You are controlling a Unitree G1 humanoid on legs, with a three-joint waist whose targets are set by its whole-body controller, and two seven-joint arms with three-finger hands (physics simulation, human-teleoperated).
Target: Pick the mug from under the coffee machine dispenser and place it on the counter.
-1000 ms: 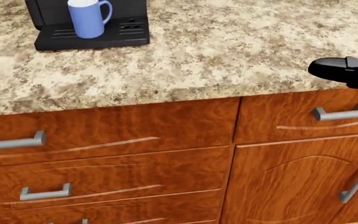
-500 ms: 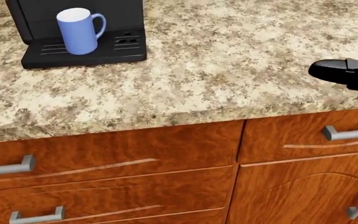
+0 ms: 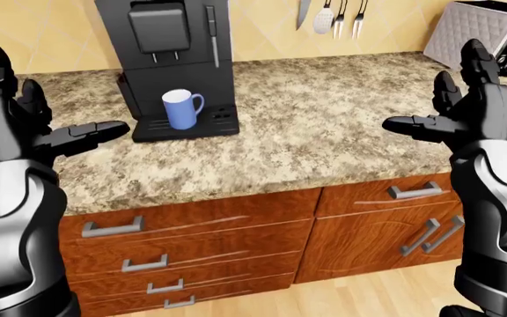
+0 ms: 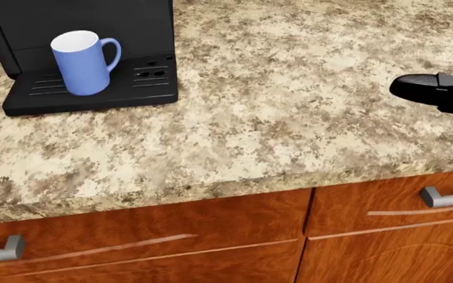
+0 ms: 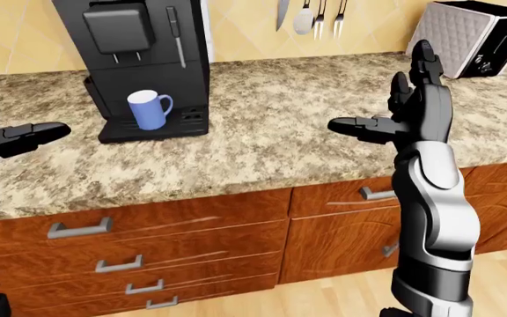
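Note:
A blue mug (image 3: 180,109) with a white inside stands upright on the drip tray of the black coffee machine (image 3: 167,59), under its dispenser, handle to the right; the head view shows it at top left (image 4: 81,62). My left hand (image 3: 24,125) is open, raised at the left edge of the left-eye view, well left of the machine and apart from it. My right hand (image 3: 460,105) is open, fingers up, raised over the right part of the granite counter (image 3: 324,132), far from the mug. Neither hand holds anything.
A silver toaster (image 3: 482,30) stands at the counter's top right. A knife and utensils (image 3: 333,14) hang on the yellow wall. Wooden drawers and cabinet doors (image 3: 201,244) with metal handles run below the counter edge, above a wood floor.
The whole head picture has shifted: the camera has moved closer to the counter, so the mug and machine sit lower and larger. The right hand holds its place in view.

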